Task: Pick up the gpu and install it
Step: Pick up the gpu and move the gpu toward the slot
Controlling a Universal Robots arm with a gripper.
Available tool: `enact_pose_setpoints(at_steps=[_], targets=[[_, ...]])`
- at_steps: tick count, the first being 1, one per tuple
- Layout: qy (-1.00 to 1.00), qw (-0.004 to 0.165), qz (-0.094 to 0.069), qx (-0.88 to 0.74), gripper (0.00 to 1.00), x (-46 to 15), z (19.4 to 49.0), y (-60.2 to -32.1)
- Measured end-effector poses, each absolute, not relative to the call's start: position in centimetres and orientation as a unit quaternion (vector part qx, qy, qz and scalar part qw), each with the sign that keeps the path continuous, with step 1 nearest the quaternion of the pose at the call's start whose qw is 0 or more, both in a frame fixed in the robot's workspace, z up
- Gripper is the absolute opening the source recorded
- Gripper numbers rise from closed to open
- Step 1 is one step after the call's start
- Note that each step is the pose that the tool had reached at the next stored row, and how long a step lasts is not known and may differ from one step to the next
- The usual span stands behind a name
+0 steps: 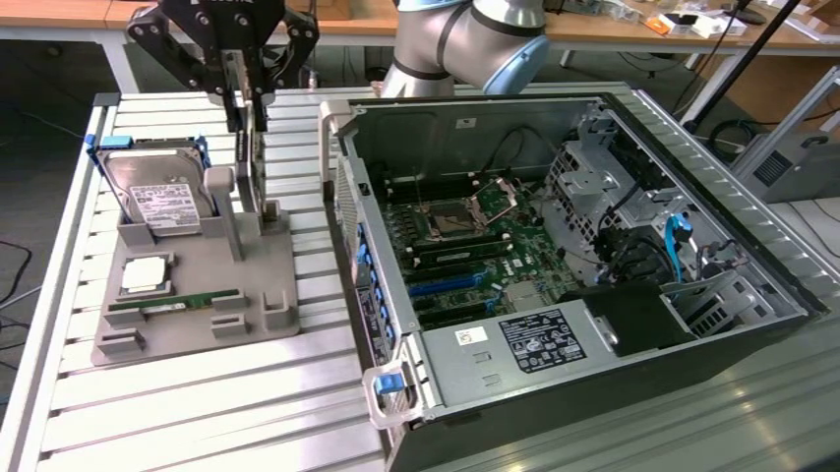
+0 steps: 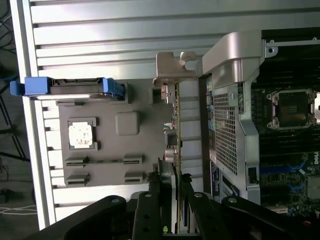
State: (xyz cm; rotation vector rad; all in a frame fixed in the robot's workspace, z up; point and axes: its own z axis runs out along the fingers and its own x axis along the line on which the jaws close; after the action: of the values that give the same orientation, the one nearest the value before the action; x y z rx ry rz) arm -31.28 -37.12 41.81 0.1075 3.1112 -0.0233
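end effector (image 1: 247, 103) (image 2: 175, 182): upper left of the exterior view; fingers clamped on the top edge of the gpu.
gpu (image 1: 250, 172) (image 2: 176, 125): upright on edge over the grey holder; whether it touches the holder cannot be told.
grey holder (image 1: 197, 324): on the slatted surface (image 1: 210, 413), exterior view's left; hard drive (image 1: 157, 197) leans in it.
computer case (image 1: 447, 128): open, centre to right, motherboard (image 1: 459, 226) exposed; just beside the gpu.

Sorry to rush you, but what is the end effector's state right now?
End effector: closed on the gpu, gripping the upright card by its top edge.
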Motion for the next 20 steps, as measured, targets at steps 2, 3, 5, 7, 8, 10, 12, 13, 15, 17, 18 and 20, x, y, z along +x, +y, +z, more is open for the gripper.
enact_pose_setpoints(at_steps=[2, 3, 5, 7, 8, 10, 12, 13, 15, 17, 18, 20], targets=[[0.999, 0.014, -0.007, 0.035, 0.27, -31.28, 42.13, -37.12], [0.999, 0.014, -0.008, 0.035, 0.27, -31.28, 42.14, -37.12], [0.999, 0.014, -0.008, 0.035, 0.27, -31.13, 42.14, -37.18], [0.999, 0.014, -0.008, 0.035, 0.27, -30.93, 42.14, -37.19], [0.999, 0.014, -0.008, 0.034, 0.27, -30.89, 42.15, -37.19], [0.999, 0.014, -0.008, 0.034, 0.27, -30.82, 42.14, -37.19], [0.999, 0.014, -0.008, 0.034, 0.27, -30.76, 42.14, -37.19], [0.999, 0.014, -0.008, 0.035, 0.27, -30.73, 42.14, -37.19], [0.999, 0.014, -0.008, 0.034, 0.27, -30.63, 42.14, -37.19], [0.999, 0.014, -0.009, 0.034, 0.27, -30.52, 42.14, -37.19], [0.999, 0.014, -0.009, 0.034, 0.27, -30.48, 42.14, -37.19], [0.999, 0.014, -0.009, 0.034, 0.27, -30.42, 42.14, -37.19]])
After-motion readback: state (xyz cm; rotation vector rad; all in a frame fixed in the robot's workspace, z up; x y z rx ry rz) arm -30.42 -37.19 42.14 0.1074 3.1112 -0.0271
